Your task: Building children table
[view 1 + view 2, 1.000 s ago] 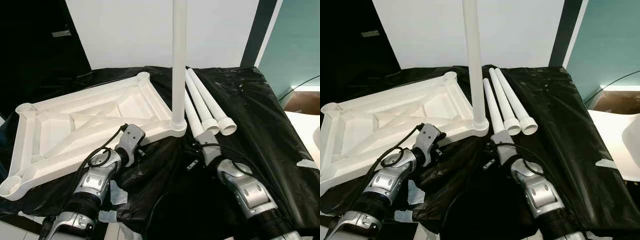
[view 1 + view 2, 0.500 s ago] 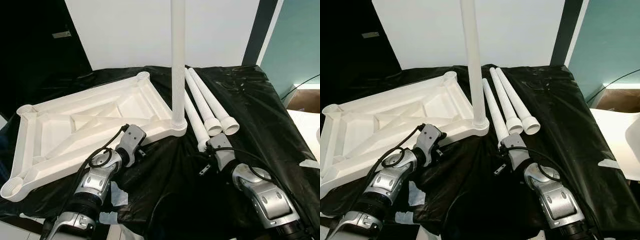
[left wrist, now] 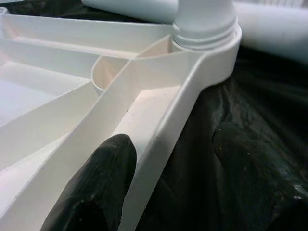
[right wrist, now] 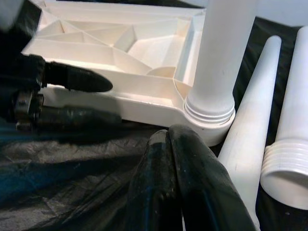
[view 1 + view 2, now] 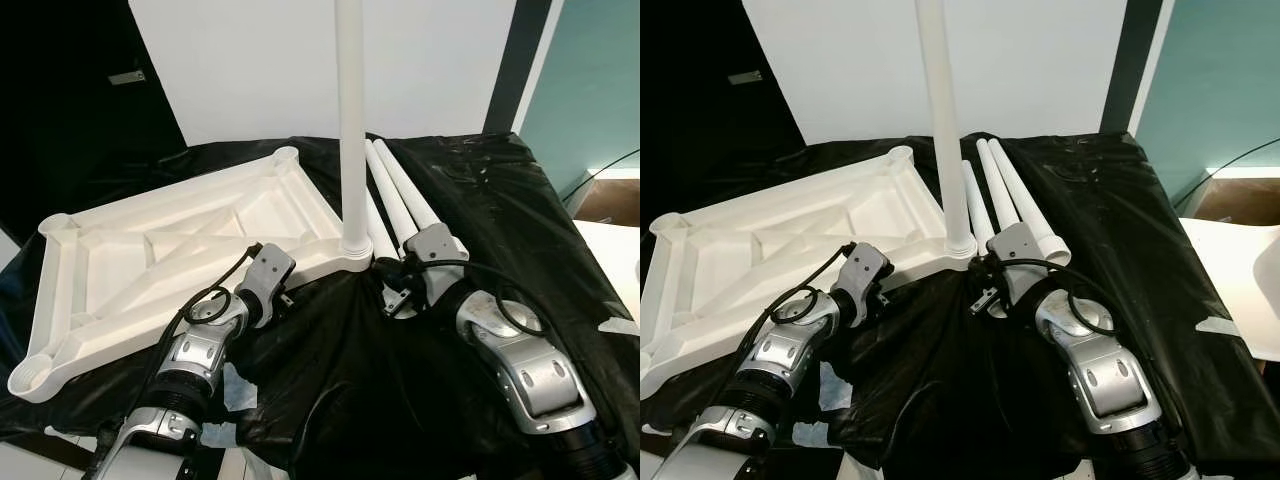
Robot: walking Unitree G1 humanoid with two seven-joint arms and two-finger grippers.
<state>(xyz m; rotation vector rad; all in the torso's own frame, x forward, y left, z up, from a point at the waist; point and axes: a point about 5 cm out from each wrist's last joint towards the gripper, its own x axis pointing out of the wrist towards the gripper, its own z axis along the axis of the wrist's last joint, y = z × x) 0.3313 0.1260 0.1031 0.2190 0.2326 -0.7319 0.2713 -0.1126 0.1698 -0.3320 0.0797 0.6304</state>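
Black sheet (image 5: 480, 200), right pincer (image 4: 175, 144) pressed together, moved up beside upright leg (image 5: 350, 120), left pincer (image 3: 192, 159) spread astride tabletop rim (image 3: 183, 110)

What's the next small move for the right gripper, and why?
Probably move the right gripper to the tabletop's corner by the upright leg, leaving the loose legs lying. Its fingers are shut with nothing between them beside the nearest loose leg, one leg already stands in the tabletop corner socket, and the left gripper straddles the tabletop's rim, bracing it.

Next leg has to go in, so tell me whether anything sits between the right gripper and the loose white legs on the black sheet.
Nothing visible does. The right gripper, fingers shut, is held above the black plastic sheet beside the nearest loose white plastic leg, just before the upright white leg screwed into the white tabletop frame.
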